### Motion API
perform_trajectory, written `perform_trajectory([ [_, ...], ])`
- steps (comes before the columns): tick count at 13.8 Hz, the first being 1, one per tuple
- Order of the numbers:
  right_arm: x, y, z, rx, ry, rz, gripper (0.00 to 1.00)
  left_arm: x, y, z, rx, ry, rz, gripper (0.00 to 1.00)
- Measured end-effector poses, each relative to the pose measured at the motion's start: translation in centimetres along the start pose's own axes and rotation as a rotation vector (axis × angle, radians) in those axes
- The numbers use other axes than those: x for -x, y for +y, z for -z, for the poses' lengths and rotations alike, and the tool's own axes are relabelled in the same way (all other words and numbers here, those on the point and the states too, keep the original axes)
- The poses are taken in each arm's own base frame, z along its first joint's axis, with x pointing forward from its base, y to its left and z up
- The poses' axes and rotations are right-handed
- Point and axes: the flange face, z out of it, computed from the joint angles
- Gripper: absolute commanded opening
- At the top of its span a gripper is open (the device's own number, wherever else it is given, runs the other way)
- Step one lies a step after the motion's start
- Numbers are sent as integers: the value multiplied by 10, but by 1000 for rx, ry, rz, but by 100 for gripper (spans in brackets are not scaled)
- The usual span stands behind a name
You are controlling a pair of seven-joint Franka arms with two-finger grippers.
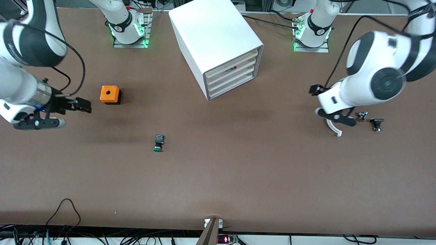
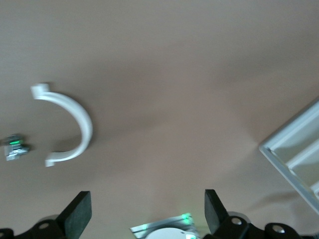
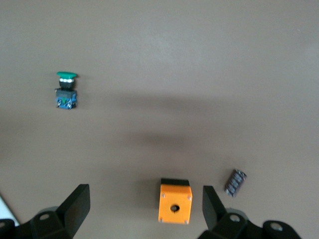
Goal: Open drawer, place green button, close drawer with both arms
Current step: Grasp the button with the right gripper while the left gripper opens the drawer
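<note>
button (image 1: 158,143) on table, apart from right gripper (image 3: 144,206)

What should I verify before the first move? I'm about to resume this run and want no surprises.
1. Drawer shut, bottom of the cabinet: ok, it needs opening first.
2. Button free on the table, nearer the front camera than the orange cube: ok.
3. Right gripper open, over the table beside the orange cube: ok, holds nothing.
4. Left gripper open, over the table toward the left arm's end, by the white curved piece: ok, holds nothing.
5. Way to the drawer front free: ok, bare table before it.
6. Room inside the drawer: cannot tell while it is shut.
</note>
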Motion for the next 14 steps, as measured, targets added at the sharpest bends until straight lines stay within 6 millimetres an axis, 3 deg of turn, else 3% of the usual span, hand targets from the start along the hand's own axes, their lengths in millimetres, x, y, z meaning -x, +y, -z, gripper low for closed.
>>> perform_trajectory([
  [4,-19,-19,-37,6,-3,28,100,-32,29,-77,275,-39,27,100],
  [6,-24,-36,-45,8,8,49,100,-44,35,-120,407,-97,61,100],
  [8,-25,-55,-47,10,19,60,100,-52,44,-149,487,-116,80,99],
  [11,-30,-84,-55,9,49,61,100,-58,78,-186,563,-127,99,99],
  [14,-39,-107,-86,-56,40,11,100,-53,128,-223,657,-150,126,99],
])
